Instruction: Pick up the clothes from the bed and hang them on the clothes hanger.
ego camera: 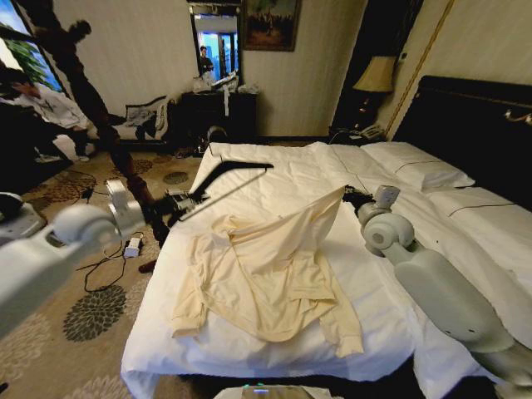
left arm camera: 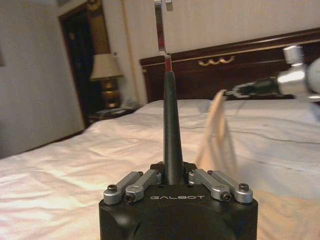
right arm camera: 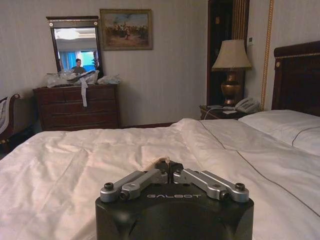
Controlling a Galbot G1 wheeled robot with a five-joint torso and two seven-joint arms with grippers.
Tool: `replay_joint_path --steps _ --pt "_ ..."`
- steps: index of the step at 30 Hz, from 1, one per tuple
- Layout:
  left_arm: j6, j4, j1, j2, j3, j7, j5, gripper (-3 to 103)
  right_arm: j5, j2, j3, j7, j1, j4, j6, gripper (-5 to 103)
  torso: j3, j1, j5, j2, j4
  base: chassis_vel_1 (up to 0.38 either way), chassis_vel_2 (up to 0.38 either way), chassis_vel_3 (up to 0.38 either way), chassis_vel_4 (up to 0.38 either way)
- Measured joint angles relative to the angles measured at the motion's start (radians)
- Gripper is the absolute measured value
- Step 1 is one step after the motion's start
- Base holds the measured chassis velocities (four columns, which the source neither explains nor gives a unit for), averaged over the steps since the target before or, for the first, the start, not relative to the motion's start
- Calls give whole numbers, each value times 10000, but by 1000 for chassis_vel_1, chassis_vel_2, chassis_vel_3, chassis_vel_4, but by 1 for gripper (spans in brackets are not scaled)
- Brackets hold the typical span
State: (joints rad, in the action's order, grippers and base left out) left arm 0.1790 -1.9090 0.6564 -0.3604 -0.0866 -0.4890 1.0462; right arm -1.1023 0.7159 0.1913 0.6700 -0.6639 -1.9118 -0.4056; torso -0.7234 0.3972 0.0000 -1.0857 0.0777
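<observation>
The cream long-sleeved clothes [ego camera: 266,274] lie spread on the bed [ego camera: 274,170] near its foot. One edge is pulled up into a peak by my right gripper [ego camera: 349,197], which is shut on the fabric. In the right wrist view a scrap of cream cloth [right arm camera: 161,162] shows between that gripper's [right arm camera: 167,170] closed fingers. My left gripper [ego camera: 184,202] hovers over the bed's left edge, shut on the black clothes hanger [ego camera: 229,170]. The hanger reaches toward the raised cloth. From the left wrist, the hanger [left arm camera: 172,135] stands up out of the gripper [left arm camera: 173,176], with the hanging cloth [left arm camera: 216,135] beyond it.
White pillows [ego camera: 416,170] and the black headboard [ego camera: 474,125] lie to the right. A dark dresser [ego camera: 216,108] with a mirror stands past the bed, and a lamp [ego camera: 376,76] on a nightstand. Cables and a white box [ego camera: 133,247] lie on the carpet at left.
</observation>
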Motion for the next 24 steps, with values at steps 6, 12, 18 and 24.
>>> replay_joint_path --steps 6,12,18,24 --pt "-109 97 137 -180 195 -589 31 16 73 20 -94 -8 33 5 5 0 0 0 1 0 2 0 0 0 0" --pt "-117 133 318 -176 376 -1272 278 16 171 62 -152 -41 6 5 9 0 0 0 1 0 2 0 0 0 0" --pt "-118 24 459 -197 593 -1521 227 16 348 126 -308 -161 33 165 18 0 0 0 1 0 3 0 0 0 0" --pt "-118 178 310 -418 958 -1416 -74 16 333 250 -472 -179 209 135 40 0 0 1 0 0 1 0 0 0 0"
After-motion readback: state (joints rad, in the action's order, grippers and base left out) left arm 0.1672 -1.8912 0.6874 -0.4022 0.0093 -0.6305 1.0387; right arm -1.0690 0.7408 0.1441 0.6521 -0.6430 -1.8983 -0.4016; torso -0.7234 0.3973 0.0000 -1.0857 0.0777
